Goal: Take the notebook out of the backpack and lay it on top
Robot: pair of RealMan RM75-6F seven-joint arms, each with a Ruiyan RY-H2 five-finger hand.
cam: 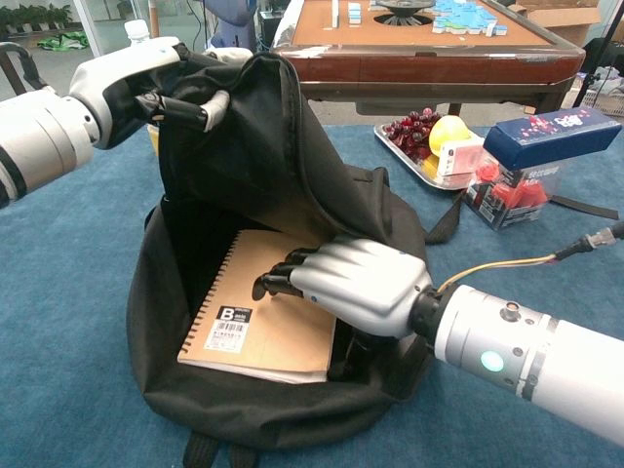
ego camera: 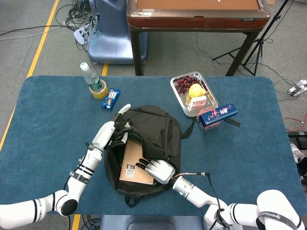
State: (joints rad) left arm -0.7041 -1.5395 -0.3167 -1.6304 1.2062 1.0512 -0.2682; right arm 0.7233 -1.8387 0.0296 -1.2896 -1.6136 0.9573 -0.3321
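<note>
A: Where does the notebook (cam: 268,317) sit?

B: Inside the open black backpack (ego camera: 158,129), flat on the lower panel, spiral edge toward the robot's left, barcode label at the near corner. The backpack lies mid-table on the blue table (ego camera: 48,110).

A: Right robot hand (cam: 359,283)?

B: Palm down on the notebook's right side, fingers on the cover, thumb tucked under the edge. It pinches the notebook. In the head view the same hand (ego camera: 157,170) sits at the bag's mouth.

A: Left robot hand (cam: 146,83)?

B: Raised, fingers curled around the backpack's upper flap, holding it up so the opening gapes. From the head view (ego camera: 109,133) it grips the flap's left edge.

A: Other items?

B: Metal tray (ego camera: 178,92) with grapes, a yellow fruit and a small carton, right of the backpack. Blue box (ego camera: 218,114) beside the tray. Bottle (ego camera: 94,80) and a snack bar (ego camera: 111,98) near the far left, the snack bar close to the bag.
</note>
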